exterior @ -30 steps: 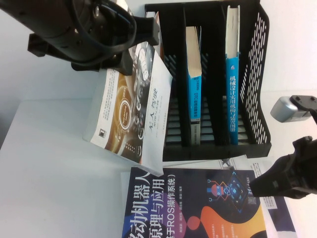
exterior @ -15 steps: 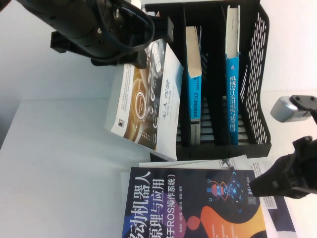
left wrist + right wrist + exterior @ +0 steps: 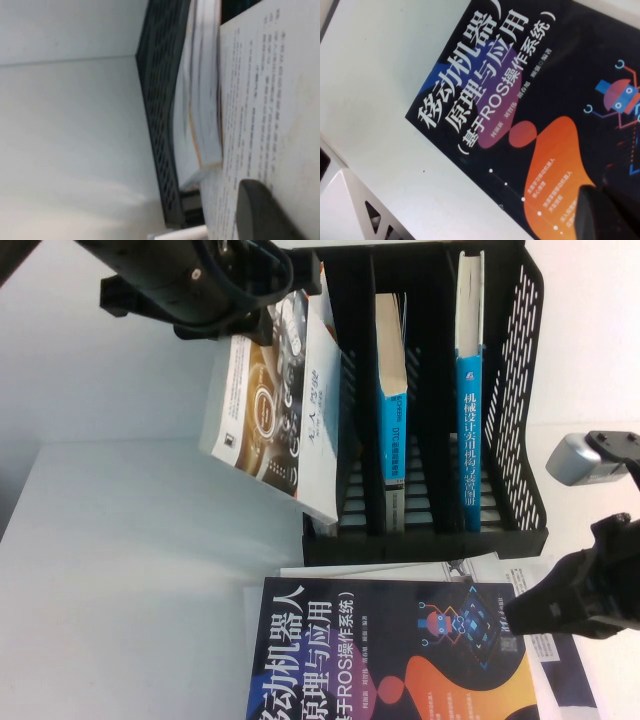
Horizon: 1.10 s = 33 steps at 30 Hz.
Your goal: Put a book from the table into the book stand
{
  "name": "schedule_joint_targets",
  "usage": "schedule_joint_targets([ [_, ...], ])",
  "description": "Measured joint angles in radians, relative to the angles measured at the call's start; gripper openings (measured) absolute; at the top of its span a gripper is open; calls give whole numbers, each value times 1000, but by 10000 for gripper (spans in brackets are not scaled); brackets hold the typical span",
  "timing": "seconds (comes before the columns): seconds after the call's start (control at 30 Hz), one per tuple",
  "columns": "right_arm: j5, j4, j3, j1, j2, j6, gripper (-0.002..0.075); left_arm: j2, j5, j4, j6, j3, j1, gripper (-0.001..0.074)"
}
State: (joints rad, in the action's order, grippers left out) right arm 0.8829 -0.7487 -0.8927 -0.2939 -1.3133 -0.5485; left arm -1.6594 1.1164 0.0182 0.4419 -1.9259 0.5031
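Note:
My left gripper (image 3: 285, 315) is shut on the top of the book (image 3: 275, 420), a white-covered book with a car-dashboard picture. It holds the book tilted in the air, with the lower corner at the front of the left slot of the black book stand (image 3: 520, 390). In the left wrist view a dark finger (image 3: 260, 212) presses on the book's white printed face (image 3: 270, 100), beside the stand's perforated wall (image 3: 160, 100). My right gripper (image 3: 535, 610) hovers low at the front right, over the edge of a dark navy book (image 3: 390, 660).
Blue-spined books stand in the middle slot (image 3: 392, 390) and the right slot (image 3: 470, 390). The navy book with orange shapes (image 3: 520, 100) lies flat on the white table (image 3: 130, 570) in front of the stand, on white sheets (image 3: 500, 565).
My left gripper has carried the book forward, toward the stand's left slot, and the book has turned more upright. The right arm has not moved.

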Motion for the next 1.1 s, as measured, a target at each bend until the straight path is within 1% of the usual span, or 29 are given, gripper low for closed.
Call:
schedule_joint_targets([
  [0.33, -10, 2, 0, 0, 0, 1, -3, -189, -11, -30, -82, -225, 0, 101],
  [0.53, -10, 2, 0, 0, 0, 1, -3, -310, 11, -31, -126, -344, 0, 101],
  [0.77, -10, 2, 0, 0, 0, 1, -3, -382, 35, -18, -156, -385, 0, 108],
  [0.87, -10, 2, 0, 0, 0, 1, -3, -387, 22, -6, -156, -385, 0, 172],
  [1.03, -10, 2, 0, 0, 0, 1, -3, -368, 14, 55, -116, -447, 0, 393],
  [1.1, -10, 2, 0, 0, 0, 1, -3, -360, 14, 70, -88, -484, 0, 460],
])
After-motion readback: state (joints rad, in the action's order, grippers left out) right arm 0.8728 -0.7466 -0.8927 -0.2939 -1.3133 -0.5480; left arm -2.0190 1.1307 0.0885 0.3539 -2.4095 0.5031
